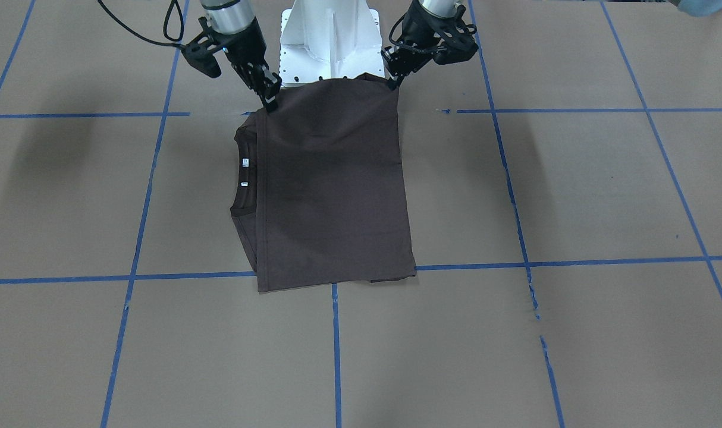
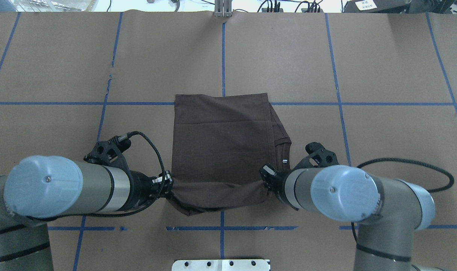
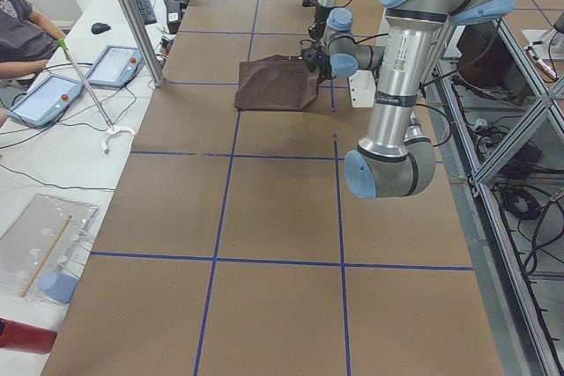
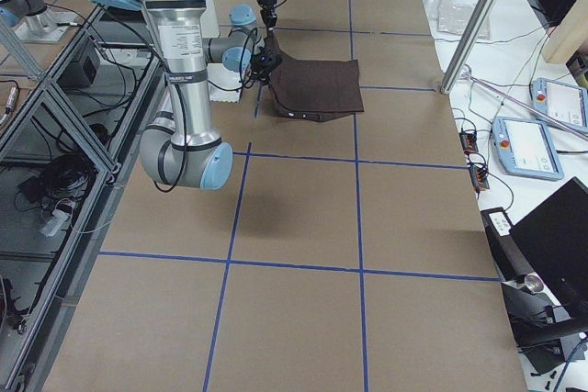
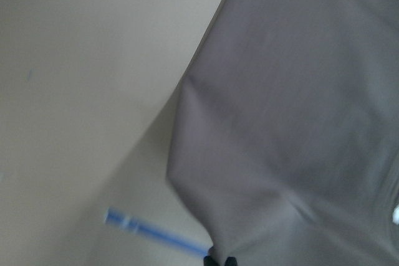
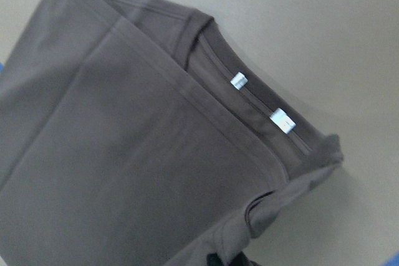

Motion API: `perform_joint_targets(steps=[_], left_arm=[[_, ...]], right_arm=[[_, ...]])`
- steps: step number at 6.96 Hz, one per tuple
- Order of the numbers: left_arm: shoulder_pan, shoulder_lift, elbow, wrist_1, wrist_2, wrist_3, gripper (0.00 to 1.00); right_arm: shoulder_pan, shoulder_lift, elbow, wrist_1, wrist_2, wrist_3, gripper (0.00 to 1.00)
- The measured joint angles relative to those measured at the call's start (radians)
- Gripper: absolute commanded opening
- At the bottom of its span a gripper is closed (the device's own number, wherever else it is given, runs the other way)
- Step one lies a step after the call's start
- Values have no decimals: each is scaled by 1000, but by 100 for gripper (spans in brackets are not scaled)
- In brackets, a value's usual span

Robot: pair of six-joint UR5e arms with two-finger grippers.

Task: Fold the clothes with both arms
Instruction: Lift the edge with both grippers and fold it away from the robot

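The dark grey-brown T-shirt lies folded into a rectangle in the middle of the table. Its collar and white neck tags peek out on the robot's right side. The edge nearest the robot is lifted off the paper and held at both corners. My left gripper is shut on the left corner, seen too in the front-facing view. My right gripper is shut on the right corner by the collar. In both wrist views only dark fingertips show at the bottom edge, against the cloth.
The white pedestal base stands just behind the held edge. Blue tape lines grid the brown paper table. A seated person and tablets are at a side desk beyond the far edge.
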Motion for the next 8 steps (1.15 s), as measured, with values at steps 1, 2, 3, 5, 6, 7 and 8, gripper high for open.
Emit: perform_joint_targets(steps=[1,2,3,5,6,7,8], left_arm=[[-60,-43,54,1,-6,28,0],[-103,-89,126,-2,-7,62,0],[-137,-117,181,-12,-7,104,0],[-192,-152,285,-70,-3,166,0],[-217,-185,365,-107,6,198,0],[-240,-228,477,-157,34,243,44],[-266,-280,629,-238,71,295,98]], right_arm=[[77,57,-64,-4,47,-26,0],[128,113,-131,-2,75,-42,0],[161,162,-197,1,93,-49,0],[215,231,-311,3,131,-79,0],[238,261,-370,6,148,-100,0],[265,301,-469,48,168,-133,88],[303,353,-616,144,196,-177,100]])
